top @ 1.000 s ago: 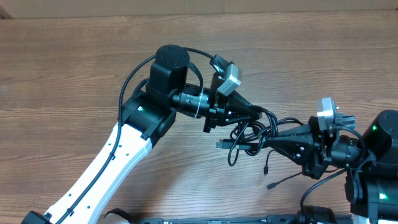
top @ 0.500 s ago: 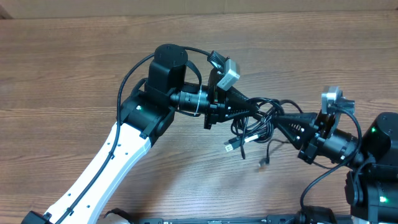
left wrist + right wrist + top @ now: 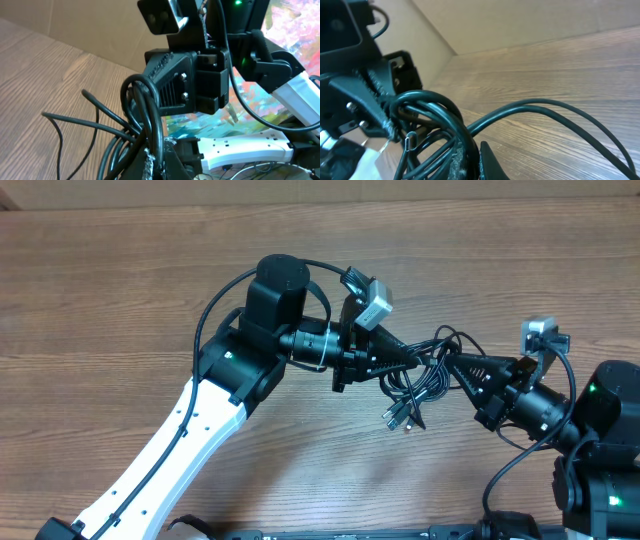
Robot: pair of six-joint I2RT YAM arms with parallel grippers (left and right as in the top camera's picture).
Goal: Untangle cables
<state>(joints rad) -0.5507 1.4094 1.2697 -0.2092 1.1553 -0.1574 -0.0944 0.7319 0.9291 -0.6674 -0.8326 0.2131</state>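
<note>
The left gripper [image 3: 412, 360] and right gripper [image 3: 450, 363] are each clamped tight on the cables [image 3: 422, 383], their tips nearly meeting over the table [image 3: 120, 300]. The tangled bundle bunches between them, its plugs [image 3: 398, 418] sticking out toward the near edge

You've got glossy, smooth black cables [image 3: 425, 376] with shiny metal plug tips [image 3: 394, 417] over a matt wood-grain counter [image 3: 100, 300].

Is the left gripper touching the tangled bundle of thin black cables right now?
Touching. The left wrist view shows the left gripper shut on the thin black cables, with the cords running straight into its closed jaws.
</note>
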